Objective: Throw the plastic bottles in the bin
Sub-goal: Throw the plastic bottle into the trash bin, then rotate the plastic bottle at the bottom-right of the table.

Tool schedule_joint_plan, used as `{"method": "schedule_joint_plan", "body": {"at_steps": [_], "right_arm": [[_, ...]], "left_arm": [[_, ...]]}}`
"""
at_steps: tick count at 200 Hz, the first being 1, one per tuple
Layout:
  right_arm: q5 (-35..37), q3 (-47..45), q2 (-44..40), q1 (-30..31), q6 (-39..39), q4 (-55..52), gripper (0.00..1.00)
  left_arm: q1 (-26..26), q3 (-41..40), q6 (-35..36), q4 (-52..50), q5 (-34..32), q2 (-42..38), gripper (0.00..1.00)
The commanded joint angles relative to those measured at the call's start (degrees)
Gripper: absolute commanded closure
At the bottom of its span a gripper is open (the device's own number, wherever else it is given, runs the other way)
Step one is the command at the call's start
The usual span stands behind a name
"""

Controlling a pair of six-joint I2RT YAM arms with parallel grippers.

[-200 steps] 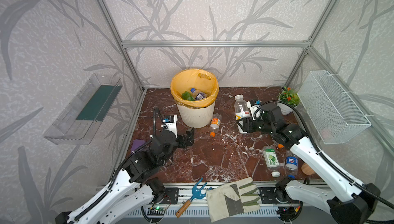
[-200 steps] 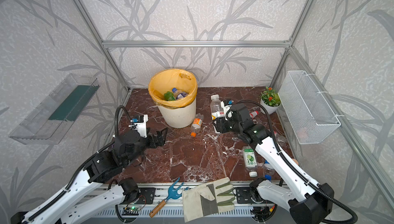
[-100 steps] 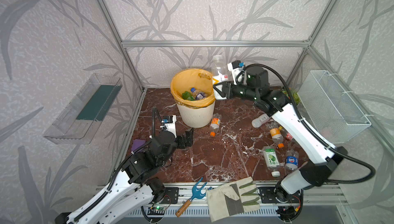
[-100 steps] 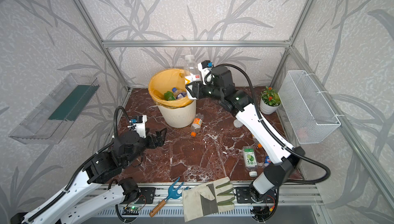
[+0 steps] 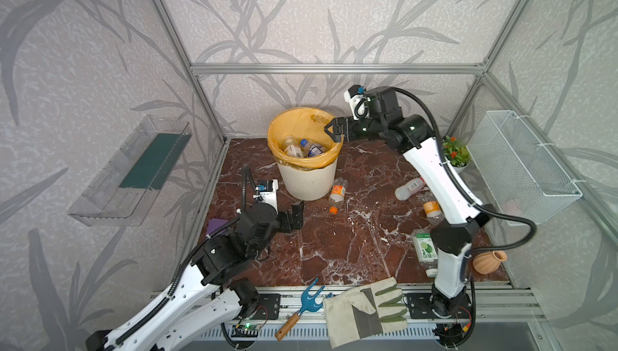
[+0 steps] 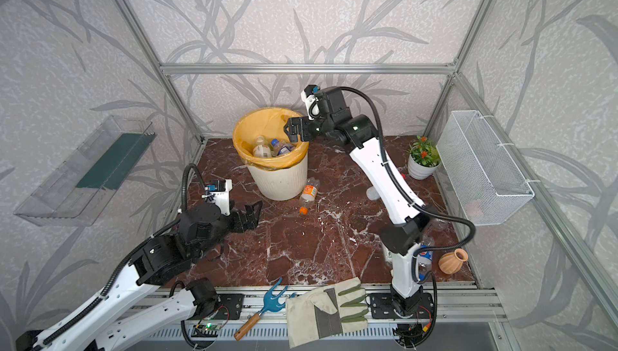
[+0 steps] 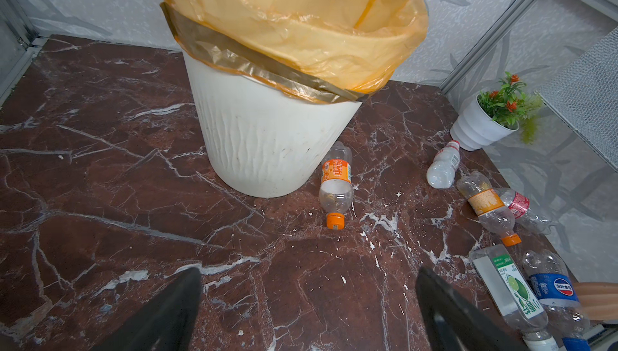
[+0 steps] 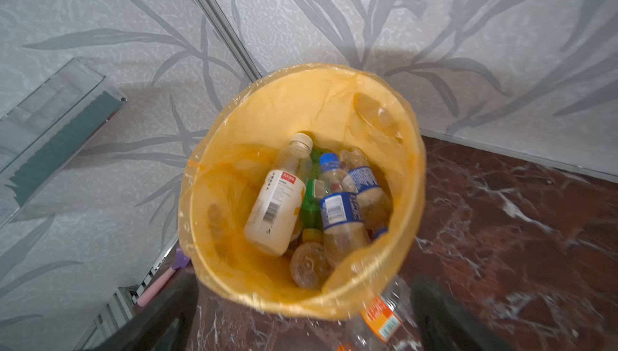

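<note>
Your left fingers [image 5: 294,215] hang well above the tabletop [image 5: 334,242], spread wide and empty, in front of the bin [image 5: 307,182], toward its left side. The bin stands at the back of the tabletop. Several bottles [image 8: 337,214] lie piled inside its yellow bag [image 5: 301,122], among them a white-labelled bottle [image 8: 276,204] leaning cap-up beside a green bottle [image 8: 311,205]. An orange-labelled bottle [image 5: 337,192] lies on its side just beside the bin's foot. Your right fingers [image 5: 333,132] hover over the bin's right rim, parted with nothing between them. Farther right, loose bottles [image 7: 486,204] lie scattered on the tabletop around your right arm [image 5: 434,172], near a potted plant [image 5: 455,157] and a clay vase [image 5: 489,261].
</note>
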Motion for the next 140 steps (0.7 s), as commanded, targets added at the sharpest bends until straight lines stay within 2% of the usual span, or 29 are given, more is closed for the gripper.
{"method": "schedule_joint_plan", "body": {"at_steps": [1, 50, 65, 74, 103, 119, 140], "right_arm": [[4.57, -15.22, -16.76, 0.27, -1.95, 15.98, 0.01], [12.84, -39.62, -38.66, -2.13, -4.36, 13.44, 0.01], [13.14, -47.06, -45.37, -6.16, -2.03, 11.82, 0.01], [12.18, -50.75, -48.52, -10.79, 0.24, 9.00, 0.01], [12.85, -62.39, -56.14, -22.15, 8.16, 2.94, 0.01], [12.91, -66.72, -58.79, -24.28, 8.57, 1.61, 0.01], [15.35, -68.16, -58.20, -25.45, 12.06, -6.18, 0.01]], "left_arm": [[-0.91, 1.41, -0.49, 0.45, -0.71, 1.73, 0.01], [-6.87, 1.32, -2.68, 5.44, -4.05, 10.33, 0.01], [-8.71, 2.04, -3.34, 6.26, -4.72, 13.84, 0.01], [-9.79, 2.82, -3.41, 6.66, -5.05, 15.93, 0.00], [-12.55, 5.51, -2.21, 7.47, -5.99, 21.47, 0.00], [-13.34, 6.54, -1.32, 7.87, -5.50, 23.63, 0.01], [-13.50, 7.34, -0.91, 8.36, -3.60, 25.91, 0.01]]}}
